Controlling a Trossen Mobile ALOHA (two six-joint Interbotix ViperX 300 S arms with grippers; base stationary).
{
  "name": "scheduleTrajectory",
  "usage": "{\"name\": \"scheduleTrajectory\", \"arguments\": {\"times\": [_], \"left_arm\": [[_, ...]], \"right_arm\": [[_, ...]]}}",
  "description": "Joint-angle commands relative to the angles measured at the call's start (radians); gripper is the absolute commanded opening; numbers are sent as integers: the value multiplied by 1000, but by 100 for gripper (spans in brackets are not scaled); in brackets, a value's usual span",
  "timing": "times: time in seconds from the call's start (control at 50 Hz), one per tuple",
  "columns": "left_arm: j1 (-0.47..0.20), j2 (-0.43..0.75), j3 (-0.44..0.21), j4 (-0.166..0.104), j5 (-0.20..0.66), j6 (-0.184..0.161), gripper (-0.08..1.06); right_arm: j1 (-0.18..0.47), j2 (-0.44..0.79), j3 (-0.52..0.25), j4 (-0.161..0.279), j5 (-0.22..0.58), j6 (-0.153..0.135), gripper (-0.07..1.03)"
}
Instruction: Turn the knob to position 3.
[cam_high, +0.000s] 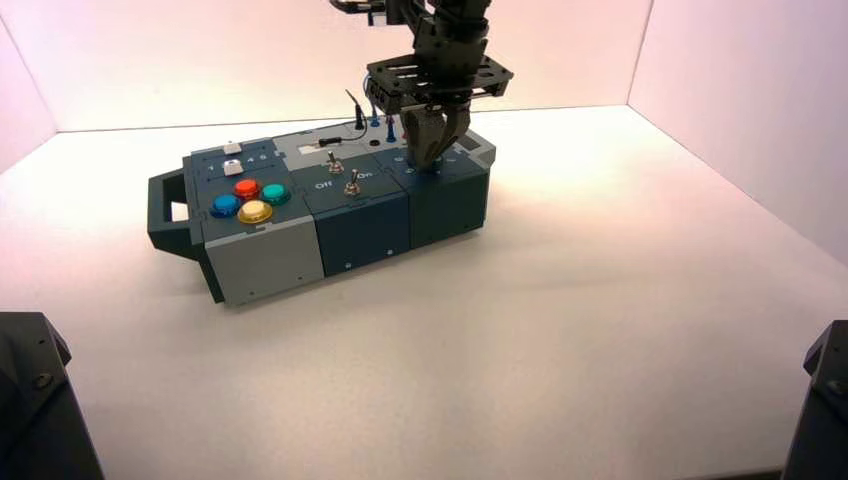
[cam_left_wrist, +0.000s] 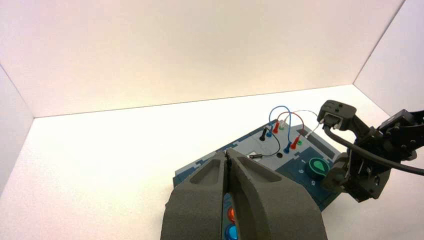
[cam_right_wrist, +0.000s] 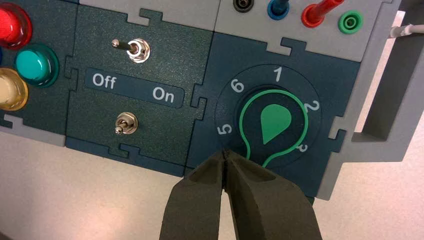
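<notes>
A white surface (cam_high: 560, 330) is seen, walled in white at the back and both sides. The box (cam_high: 330, 205) is set slightly turned toward the surface's back, left of centre, with wide bare room left at the front and right. The knob (cam_right_wrist: 275, 123) is found on the box's dark right section, ringed by numbers; its tip is pointed between 3 and 5, where the 4 is hidden. The right gripper (cam_right_wrist: 226, 156) is held just over that section's front edge, fingers pressed together on nothing, just beside the knob. The left gripper (cam_left_wrist: 228, 160) is held up short of the box, fingers likewise closed and empty. Two toggles (cam_right_wrist: 131, 49) are seen by the Off/On label.
</notes>
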Motion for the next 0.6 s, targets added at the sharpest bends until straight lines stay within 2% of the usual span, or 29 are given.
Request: {"name": "scheduleTrajectory", "arguments": {"times": [0.02, 0.6], "left_arm": [[0, 17, -14, 2, -5, -6, -3], [0, 17, -14, 2, -5, -6, -3]], "right_arm": [[-5, -11, -23, 5, -3, 2, -2], [-28, -11, -23, 0, 8, 2, -2]]}}
